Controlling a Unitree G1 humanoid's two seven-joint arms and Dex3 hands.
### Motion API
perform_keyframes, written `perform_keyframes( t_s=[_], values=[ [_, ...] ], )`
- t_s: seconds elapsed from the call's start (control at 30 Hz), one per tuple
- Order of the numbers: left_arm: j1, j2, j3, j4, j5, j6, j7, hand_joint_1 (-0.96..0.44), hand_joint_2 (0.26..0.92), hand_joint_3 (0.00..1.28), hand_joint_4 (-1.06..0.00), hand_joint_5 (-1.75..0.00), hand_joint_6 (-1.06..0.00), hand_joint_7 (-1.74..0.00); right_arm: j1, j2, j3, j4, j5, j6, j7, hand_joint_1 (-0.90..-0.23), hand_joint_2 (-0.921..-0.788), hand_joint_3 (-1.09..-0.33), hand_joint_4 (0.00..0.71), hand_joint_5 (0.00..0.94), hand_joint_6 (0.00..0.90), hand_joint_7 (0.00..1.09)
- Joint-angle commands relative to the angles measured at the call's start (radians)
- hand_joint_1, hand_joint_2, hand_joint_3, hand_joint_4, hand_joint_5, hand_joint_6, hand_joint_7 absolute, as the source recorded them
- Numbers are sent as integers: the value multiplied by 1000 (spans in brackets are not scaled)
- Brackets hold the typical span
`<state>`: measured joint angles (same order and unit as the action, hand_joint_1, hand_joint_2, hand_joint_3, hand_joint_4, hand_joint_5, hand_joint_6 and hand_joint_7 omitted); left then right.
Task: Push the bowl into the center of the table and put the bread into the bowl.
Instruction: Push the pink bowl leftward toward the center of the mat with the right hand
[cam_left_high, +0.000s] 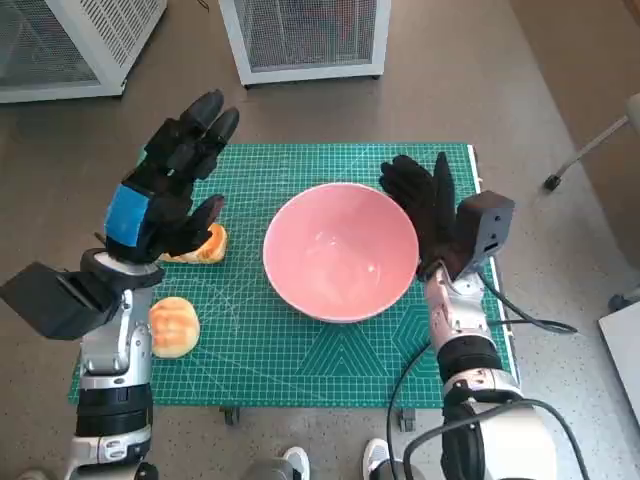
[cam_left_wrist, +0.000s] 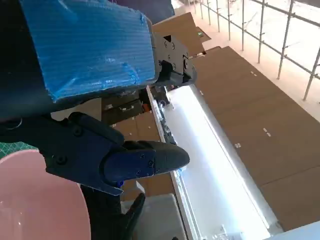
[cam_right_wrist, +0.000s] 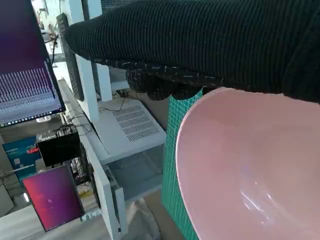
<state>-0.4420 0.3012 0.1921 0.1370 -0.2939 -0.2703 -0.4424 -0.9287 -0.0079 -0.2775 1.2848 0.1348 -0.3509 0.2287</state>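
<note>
On the green mat (cam_left_high: 300, 370), near its middle and a little toward the right, sits the pink bowl (cam_left_high: 340, 250), upright with nothing in it. Against its right rim rests the right hand (cam_left_high: 425, 205), its gloved fingers stretched flat along the bowl's outer side and holding nothing; the right wrist view shows the glove lying just over the rim. Left of the bowl, apart from it, lie two pieces of bread: one (cam_left_high: 205, 245) partly hidden under the left hand, the other (cam_left_high: 172, 325) nearer the robot, beside the left forearm. The left hand (cam_left_high: 170, 185) hangs above the mat's left part with its fingers spread and extended, gripping nothing; it does not touch the bread below. Beyond the table stand two white mesh cabinets (cam_left_high: 300, 35) on the floor.
</note>
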Motion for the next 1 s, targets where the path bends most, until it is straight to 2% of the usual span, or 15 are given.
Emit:
perform_keyframes(
  t_s=[0.03, 0.3, 0.5, 0.73, 0.9, 1.0],
  values=[
    [13, 3, 6, -20, -9, 7, 2, -662, 921, 454, -276, 0, -216, -205, -2, 20, -2, 16, 1, 28, -9, -594, -921, -802, 157, 7, 133, 212],
    [23, 5, 11, -36, -10, 14, 8, -660, 921, 455, -276, 0, -216, -203, -13, 22, -2, 14, 0, 38, -9, -588, -921, -800, 152, 3, 133, 211],
    [39, 14, 23, -63, -14, 25, 7, -659, 921, 456, -274, 0, -216, -202, -17, -6, -5, 4, 3, 35, 10, -582, -921, -800, 142, 0, 127, 206],
    [53, 40, 43, -109, -6, 43, 13, -661, 921, 458, -272, 0, -215, -202, -31, -39, 3, -42, 0, -11, 17, -591, -921, -797, 142, 3, 129, 206],
    [54, 88, 66, -151, 29, 60, 33, -674, 921, 464, -268, 0, -211, -204, -17, -53, 11, -134, 8, -131, 50, -605, -921, -788, 145, 4, 128, 204],
    [53, 121, 78, -172, 67, 57, 49, -664, 921, 463, -267, 0, -212, -208, 1, -50, 12, -219, 32, -213, 100, -628, -921, -768, 152, 7, 129, 205]
  ],
)
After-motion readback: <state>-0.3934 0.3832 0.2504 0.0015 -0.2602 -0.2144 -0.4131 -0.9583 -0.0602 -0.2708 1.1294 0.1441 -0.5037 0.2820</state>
